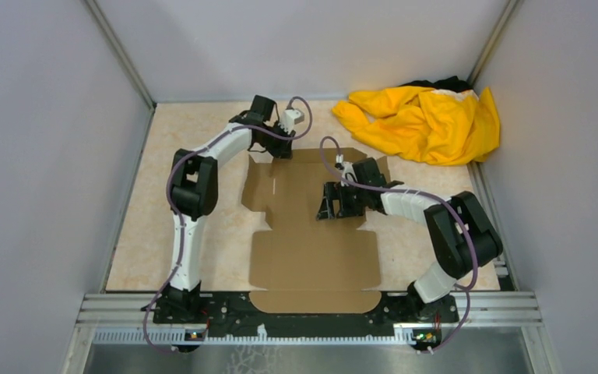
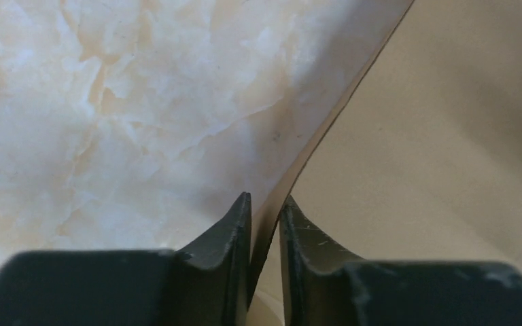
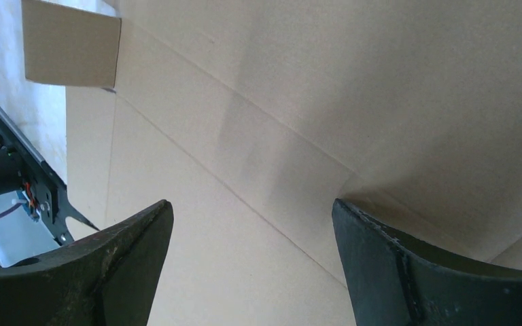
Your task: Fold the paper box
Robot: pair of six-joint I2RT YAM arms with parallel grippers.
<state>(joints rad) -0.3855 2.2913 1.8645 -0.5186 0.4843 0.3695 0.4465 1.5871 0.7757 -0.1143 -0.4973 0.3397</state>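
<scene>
Left gripper: We see the left gripper reaching out to the far left edge of the paper box.
Left fingers: Its fingers are almost together. The thin edge of the cardboard runs right between them. It looks to us like a pinch on that edge, though we cannot be sure how tight it is.
Paper box: It lies open and mostly flat in the middle of the table. The near flap hangs over the front edge by the arm bases. The far wall is bent partly up.
Fold lines: The fold lines show as long straight marks across the brown sheet.
Right gripper: The right gripper is low over the middle of the sheet, pointing down.
Right fingers: Its fingers are spread wide apart. They hold nothing. We cannot tell if the tips touch the cardboard.
Yellow cloth: The yellow cloth is bunched in the far right corner, just past the box and not part of the job.
Step in hand: We think this is an early step, grabbing the far edge so a side can be lifted. Most of the folding is not done.
Next move: We think the left gripper needs a firm hold, then a lift that bends the side up along its fold line. The right gripper should press the middle down so the sheet does not slide.
</scene>
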